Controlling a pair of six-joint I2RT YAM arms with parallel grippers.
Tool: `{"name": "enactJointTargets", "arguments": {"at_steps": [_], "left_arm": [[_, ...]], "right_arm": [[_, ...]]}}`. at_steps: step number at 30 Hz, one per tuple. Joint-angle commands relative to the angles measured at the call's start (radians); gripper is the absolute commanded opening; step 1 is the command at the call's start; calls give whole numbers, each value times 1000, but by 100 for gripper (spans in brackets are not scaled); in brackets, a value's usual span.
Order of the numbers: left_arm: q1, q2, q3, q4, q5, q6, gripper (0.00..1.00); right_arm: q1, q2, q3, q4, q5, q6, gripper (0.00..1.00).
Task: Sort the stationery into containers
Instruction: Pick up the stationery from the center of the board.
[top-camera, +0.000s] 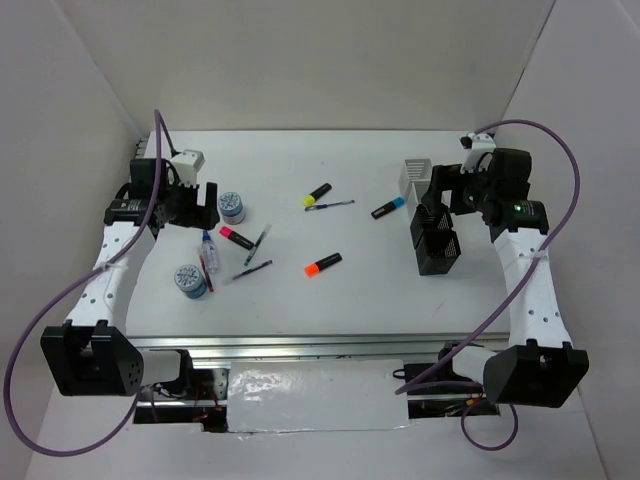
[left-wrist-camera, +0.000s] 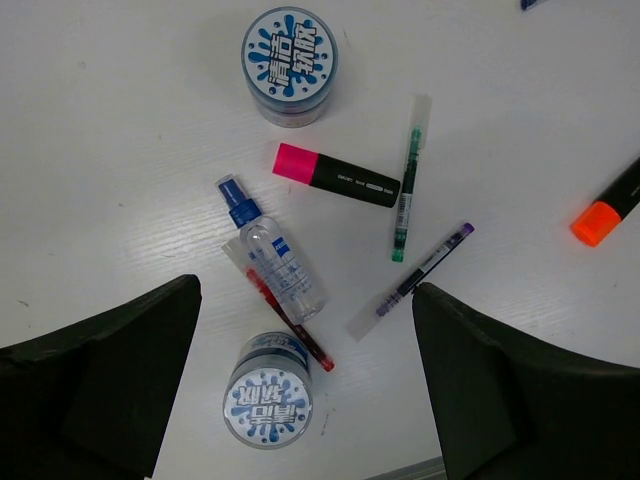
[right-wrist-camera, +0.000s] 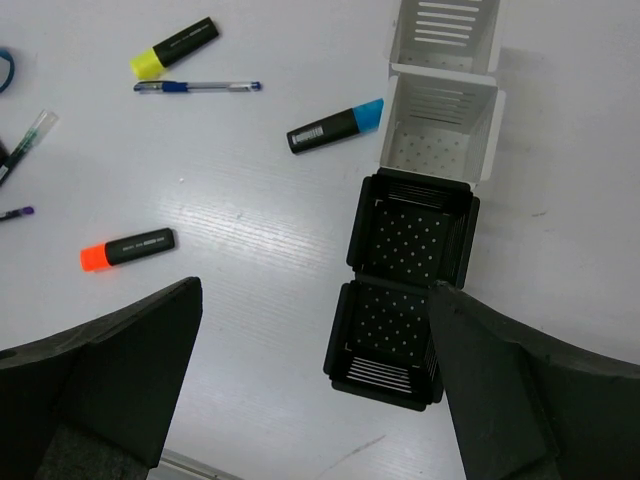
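White tabletop between pale walls: at centre left, the left gripper (left-wrist-camera: 305, 300) hangs with fingers spread and empty over two gel jars (left-wrist-camera: 289, 62), a clear bottle (left-wrist-camera: 283, 265), a pink highlighter (left-wrist-camera: 335, 175) and thin pens (left-wrist-camera: 408, 180). Mid-table lie a yellow highlighter (top-camera: 317, 194), an orange highlighter (top-camera: 322, 264) and a blue highlighter (top-camera: 388, 208). At right, the right gripper (right-wrist-camera: 315, 290), likewise spread and empty, hovers over a row of mesh bins (right-wrist-camera: 415, 240), two white and two black.

Highlighter (left-wrist-camera: 338, 176) is black, pink-capped; gel jar (left-wrist-camera: 289, 55) is blue-white.
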Motion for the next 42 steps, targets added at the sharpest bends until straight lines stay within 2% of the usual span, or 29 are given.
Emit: {"name": "enactJointTargets", "arguments": {"at_steps": [1, 10, 11, 19, 30, 42], "left_arm": [[-20, 19, -7, 55, -19, 37, 99], [-22, 263, 150, 89, -31, 59, 99], [-51, 302, 180, 89, -39, 60, 99], [-80, 497, 292, 77, -28, 82, 99], [-91, 658, 326, 147, -115, 48, 99], [-91, 757, 412, 164, -63, 39, 99]], "right_arm": [[12, 0, 16, -13, -9, -13, 100], [17, 18, 36, -28, 1, -21, 100], [17, 20, 36, -28, 1, -21, 100], [18, 63, 57, -42, -10, -19, 100], [20, 100, 74, -57, -13, -25, 100], [31, 138, 100, -71, 0, -30, 100]]}}
